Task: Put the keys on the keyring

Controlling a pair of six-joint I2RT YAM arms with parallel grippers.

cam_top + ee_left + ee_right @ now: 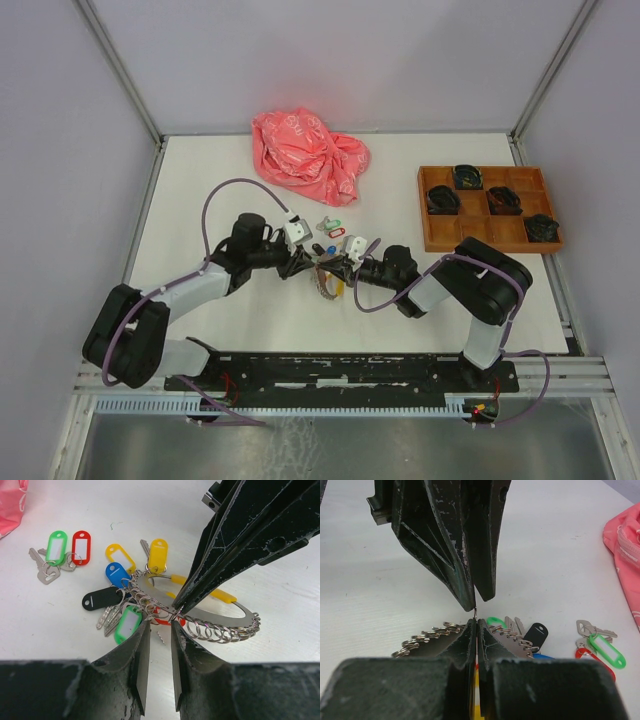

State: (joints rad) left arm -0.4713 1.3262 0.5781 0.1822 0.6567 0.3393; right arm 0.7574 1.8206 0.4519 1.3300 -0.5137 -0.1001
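Evidently the right gripper [176, 611] is pinched shut on the keyring [225, 634]; the left gripper [159, 627] gapes slightly, apparently empty. The keys [47, 571], at twelve o'clock, seem light, stiff, slippery: take their plastic tags [56, 547].

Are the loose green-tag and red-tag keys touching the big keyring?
Apart. Left wrist view shows bare table between the keys and the keyring.

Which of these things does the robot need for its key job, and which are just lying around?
For the job: keys with green and red tags; keyring; left gripper and right gripper, both at the ring.

Just lying about: pink bag; wooden tray; bunched keys with yellow, blue and black tags on the ring.
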